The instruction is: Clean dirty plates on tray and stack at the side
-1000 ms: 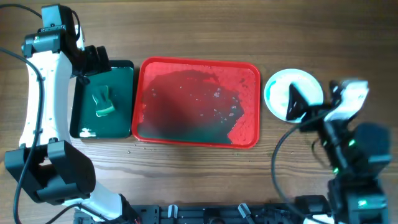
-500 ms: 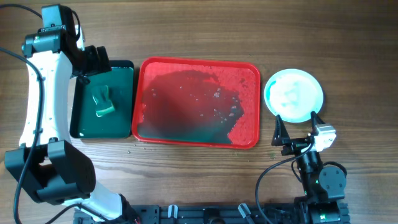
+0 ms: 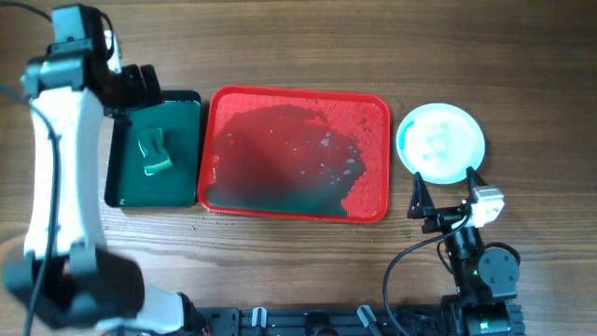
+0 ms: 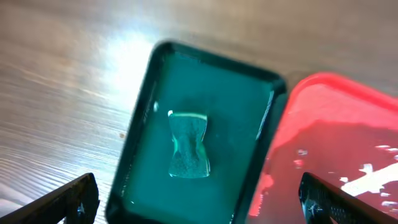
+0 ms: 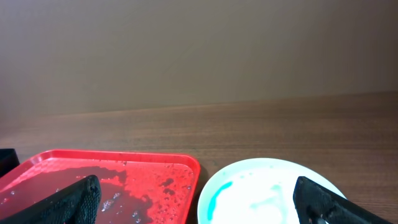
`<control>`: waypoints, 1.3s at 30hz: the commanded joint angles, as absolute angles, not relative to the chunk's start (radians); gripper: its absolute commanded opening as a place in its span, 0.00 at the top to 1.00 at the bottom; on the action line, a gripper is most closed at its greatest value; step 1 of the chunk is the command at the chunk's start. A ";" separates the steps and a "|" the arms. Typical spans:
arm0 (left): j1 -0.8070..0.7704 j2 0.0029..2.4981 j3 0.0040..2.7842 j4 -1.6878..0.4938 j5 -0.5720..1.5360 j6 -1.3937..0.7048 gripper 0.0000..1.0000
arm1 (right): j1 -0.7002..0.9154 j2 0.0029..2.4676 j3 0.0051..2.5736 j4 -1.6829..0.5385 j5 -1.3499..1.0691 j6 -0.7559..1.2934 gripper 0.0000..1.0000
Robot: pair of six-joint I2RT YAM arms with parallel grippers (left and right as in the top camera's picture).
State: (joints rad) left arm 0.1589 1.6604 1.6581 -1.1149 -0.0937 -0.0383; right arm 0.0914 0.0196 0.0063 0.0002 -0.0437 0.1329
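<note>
The red tray [image 3: 368, 110] sits mid-table with a dark wet pool and no plates on it; it also shows in the left wrist view [image 4: 348, 118] and the right wrist view [image 5: 56, 163]. A stack of plates [image 3: 440, 140], white on top with faint teal streaks, stands on the table right of the tray and shows in the right wrist view [image 5: 267, 186]. My right gripper [image 3: 446, 193] is open and empty, at the front right, just in front of the stack [image 5: 199, 202]. My left gripper [image 3: 140, 86] is open and empty above the green tray [image 4: 199, 202].
A small dark green tray [image 3: 182, 107] left of the red tray holds teal water and a sponge [image 3: 154, 151], which also shows in the left wrist view [image 4: 188, 144]. The right arm's base [image 3: 485, 275] and cable lie at the front right.
The right arm pulled back from over the plate stack to the front edge, uncovering the stack. The left arm has shifted slightly near the green tray.
</note>
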 commanded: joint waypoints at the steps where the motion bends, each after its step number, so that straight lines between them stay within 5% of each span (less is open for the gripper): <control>1: 0.147 1.414 1.665 -1.095 -0.136 -0.026 0.00 | 0.098 0.021 0.005 0.004 -0.031 0.134 0.00; 5: 0.147 1.122 1.418 -0.780 -0.057 -0.027 0.00 | 0.098 0.021 0.005 0.004 -0.031 0.133 0.00; 9: 0.146 0.774 0.879 -0.275 0.090 -0.025 0.00 | 0.098 0.021 0.005 0.004 -0.031 0.133 0.00; 16: 0.084 0.316 0.213 0.165 0.089 0.013 0.00 | 0.098 0.021 0.005 0.004 -0.030 0.133 0.00; 25: 0.029 0.064 0.006 0.085 0.066 0.154 0.00 | 0.098 0.021 0.005 0.004 -0.031 0.133 0.00; 39: 0.030 0.006 0.006 -0.076 0.044 0.150 0.00 | 0.098 0.021 0.005 0.004 -0.031 0.133 0.00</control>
